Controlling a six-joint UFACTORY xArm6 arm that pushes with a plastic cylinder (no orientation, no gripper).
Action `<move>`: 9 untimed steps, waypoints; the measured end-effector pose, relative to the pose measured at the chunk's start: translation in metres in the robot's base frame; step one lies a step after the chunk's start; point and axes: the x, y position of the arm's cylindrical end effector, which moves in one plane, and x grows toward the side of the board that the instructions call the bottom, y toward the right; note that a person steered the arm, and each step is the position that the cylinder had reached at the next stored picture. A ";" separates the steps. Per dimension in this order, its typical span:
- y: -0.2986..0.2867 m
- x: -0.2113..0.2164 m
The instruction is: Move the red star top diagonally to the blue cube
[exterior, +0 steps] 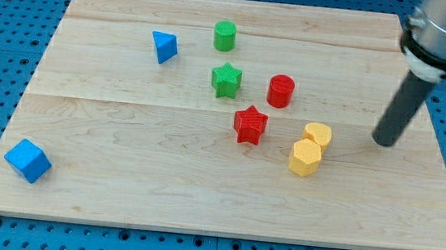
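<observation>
Standing at the view's right edge of the surface (121, 164), my tip (384, 143) rests on bare wood, well apart from every block. No jaws exist on this rig, only the rod, so there is nothing spread or pressed together to report.

What the coming move turns on: the red star (250, 125) lies toward the view's left of my tip, at almost the same height in the view, and the blue cube (27, 161) lies much farther left and lower, near the bottom-left corner. So star and cube are on the same side of me, and a push from the right would drive the star roughly toward its goal, a spot just up and to one side of the cube.

The snag, as I judge it, is the pair of yellow blocks (311, 148), touching each other, which sit between my tip and the star. A straight run leftward would likely catch them first; skirting them looks wiser.

Other blocks: a red cylinder (280, 91) just above and right of the star, a green star (226, 80) above and left of it, a green cylinder (225, 36) farther up, and a blue triangle (164, 47) toward the upper left. The stretch between star and cube holds no blocks. No containers are present.
</observation>
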 end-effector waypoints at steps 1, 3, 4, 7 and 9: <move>-0.061 0.008; -0.220 -0.046; -0.235 -0.046; -0.345 0.010; -0.355 -0.056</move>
